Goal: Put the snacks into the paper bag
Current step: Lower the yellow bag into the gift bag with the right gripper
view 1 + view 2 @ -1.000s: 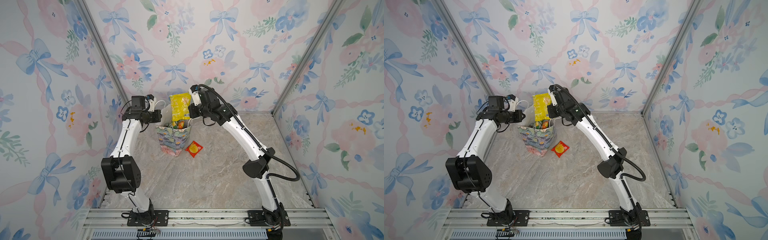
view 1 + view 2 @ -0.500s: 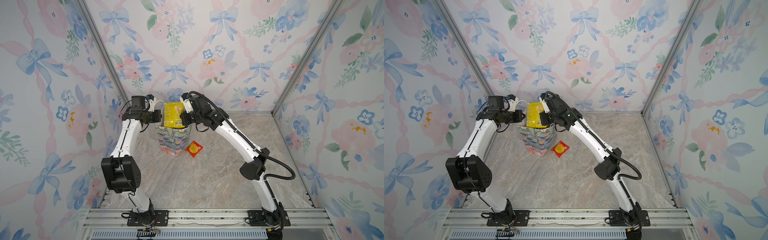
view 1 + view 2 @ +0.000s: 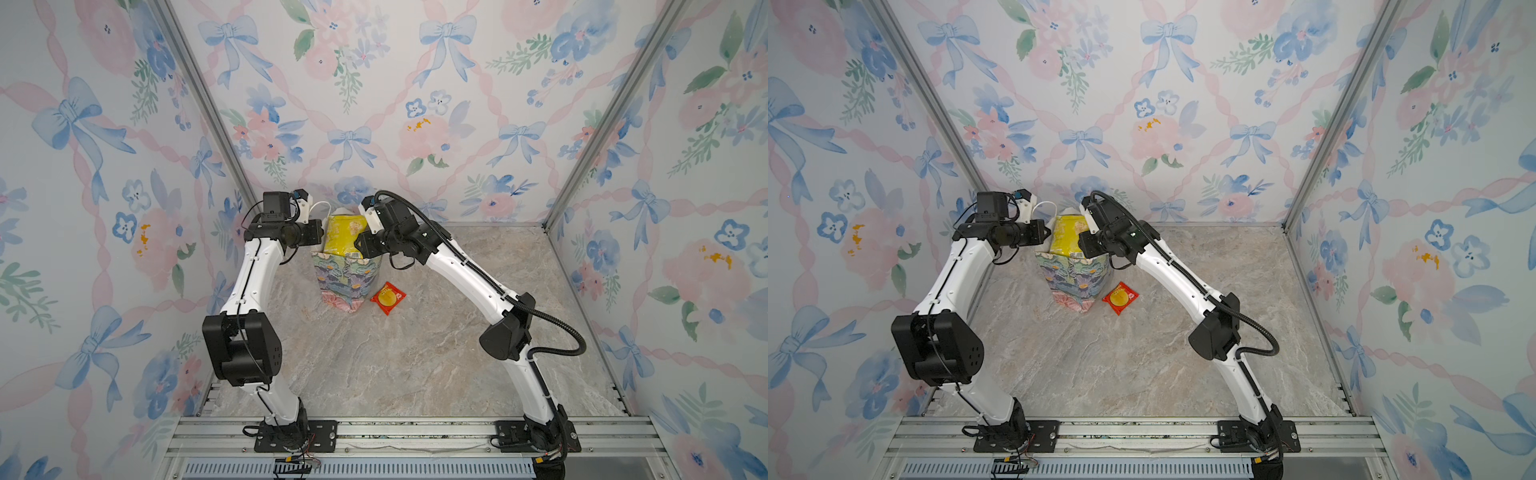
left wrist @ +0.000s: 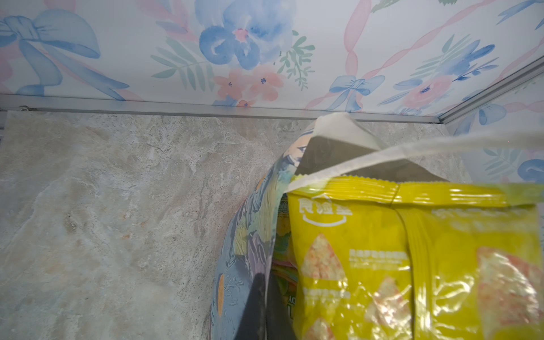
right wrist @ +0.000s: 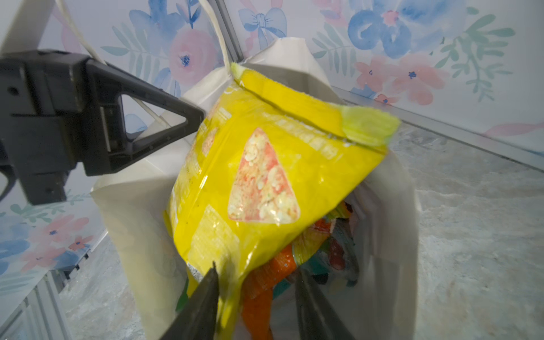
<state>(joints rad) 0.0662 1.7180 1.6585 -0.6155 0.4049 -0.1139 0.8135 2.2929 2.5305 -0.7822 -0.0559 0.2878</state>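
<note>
Yellow bag (image 3: 345, 235) has dropped since 1 s ago: it was up high at the right gripper (image 5: 256, 269), now its lower end is inside the mouth of the paper bag (image 3: 345, 278). Right arm swung lower and in toward the bag along with it.

Right gripper claw is now spread. In the right wrist view the 2 jaws stand apart, with the yellow bag's bottom corner hanging loose between them, not pinched. Reads as a release just made.

Yellow bag is tilted, with its top seal well above the rim in both top views. It rests on the snacks already inside, with an orange packet (image 5: 265, 279) showing under it. Probably not fully seated; it may need a nudge or could tip out.

Left gripper (image 4: 262, 300) hasn't shifted. Claw is pressed together on the paper bag's side wall near the rim, holding the mouth open, with the white cord handle (image 4: 441, 147) running past it. Paper bag stands upright in the same spot at the back of the table (image 3: 415, 353).

1 red packet (image 3: 387, 298) lies flat on the table just beside the paper bag on the right-arm side, unmoved. It's the only snack visible outside, so the task looks nearly done and that packet is likely next for the right arm.
</note>
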